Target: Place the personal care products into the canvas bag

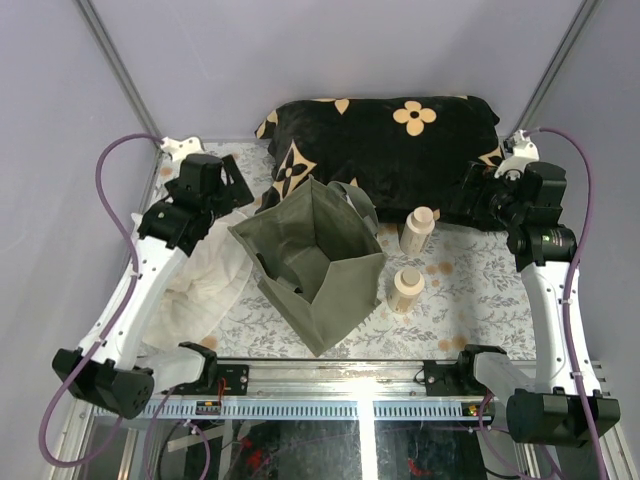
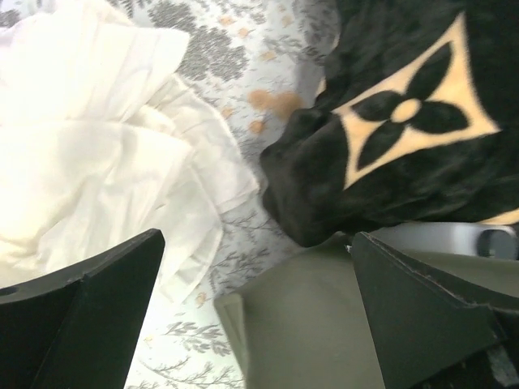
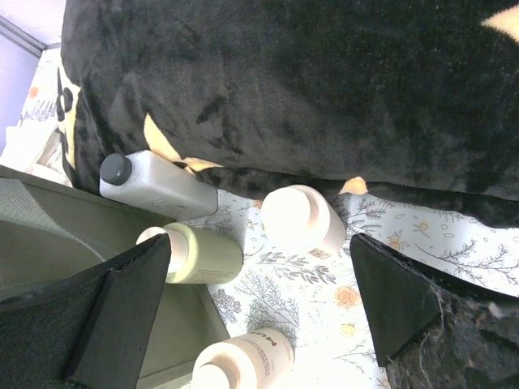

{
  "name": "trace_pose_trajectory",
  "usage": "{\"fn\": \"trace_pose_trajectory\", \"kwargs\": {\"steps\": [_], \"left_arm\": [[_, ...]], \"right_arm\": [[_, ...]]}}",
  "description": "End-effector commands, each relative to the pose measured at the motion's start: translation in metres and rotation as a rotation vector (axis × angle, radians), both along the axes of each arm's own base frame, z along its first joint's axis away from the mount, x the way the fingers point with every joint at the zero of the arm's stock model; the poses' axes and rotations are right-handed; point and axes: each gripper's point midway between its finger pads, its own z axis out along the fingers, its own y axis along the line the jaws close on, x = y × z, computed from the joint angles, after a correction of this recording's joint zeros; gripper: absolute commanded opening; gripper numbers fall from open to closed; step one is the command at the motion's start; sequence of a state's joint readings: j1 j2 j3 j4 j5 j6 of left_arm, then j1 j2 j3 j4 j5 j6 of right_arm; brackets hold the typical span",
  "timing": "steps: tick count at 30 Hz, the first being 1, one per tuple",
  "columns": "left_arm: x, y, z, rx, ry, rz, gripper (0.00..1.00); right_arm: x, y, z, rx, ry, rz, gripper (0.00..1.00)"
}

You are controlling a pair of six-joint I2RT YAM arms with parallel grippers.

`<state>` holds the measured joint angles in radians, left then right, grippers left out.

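Two beige bottles (image 1: 417,230) stood upright, long axes vertical and caps up, just ahead of the right gripper (image 3: 259,243) — fingers spread, empty; canvas bag (image 1: 315,262) gaped beyond them; left gripper (image 2: 258,239) hung released above the bag's edge.

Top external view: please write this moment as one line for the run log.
left hand: open, empty | right hand: open, empty | canvas bag: open, upright | beige bottles: two upright beside bag, outside it
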<state>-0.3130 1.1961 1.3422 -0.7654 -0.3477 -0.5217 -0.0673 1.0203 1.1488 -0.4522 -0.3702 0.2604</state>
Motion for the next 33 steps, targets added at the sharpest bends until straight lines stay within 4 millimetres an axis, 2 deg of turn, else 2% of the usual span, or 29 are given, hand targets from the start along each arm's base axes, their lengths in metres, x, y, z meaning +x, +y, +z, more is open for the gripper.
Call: {"fn": "trace_pose_trajectory", "kwargs": {"steps": [1,4,10,13,17,21,25,28,33], "left_arm": [[-0.02,0.023,0.006,0.044,-0.067,0.057,1.0],[-0.024,0.028,0.009,-0.025,-0.154,0.121,1.0],[-0.017,0.013,0.022,-0.071,-0.238,0.039,1.0],[-0.011,-0.008,0.035,-0.086,-0.257,-0.089,1.0],[-0.008,-0.026,0.059,-0.083,-0.305,-0.207,1.0],[-0.014,-0.049,0.076,-0.119,-0.356,-0.35,1.0],[-0.028,-0.071,0.087,-0.159,-0.416,-0.492,1.0],[-0.035,-0.084,0.083,-0.173,-0.428,-0.572,1.0],[-0.024,-0.089,0.049,-0.015,-0.353,-0.562,1.0]], "right_arm": [[0.003,0.008,0.015,0.003,-0.055,0.056,0.99],[0.008,0.012,0.002,0.023,-0.007,0.075,0.99],[0.023,0.014,-0.037,0.018,0.152,0.07,0.99],[0.032,0.016,-0.054,-0.053,0.225,0.056,0.99],[0.041,0.033,-0.073,-0.114,0.305,0.089,0.99],[0.047,0.047,-0.095,-0.14,0.36,0.105,0.99],[0.049,0.045,-0.115,-0.197,0.421,0.077,0.99],[0.048,0.039,-0.127,-0.24,0.46,0.049,0.99],[0.047,0.033,-0.143,-0.293,0.508,0.022,0.99]]}}
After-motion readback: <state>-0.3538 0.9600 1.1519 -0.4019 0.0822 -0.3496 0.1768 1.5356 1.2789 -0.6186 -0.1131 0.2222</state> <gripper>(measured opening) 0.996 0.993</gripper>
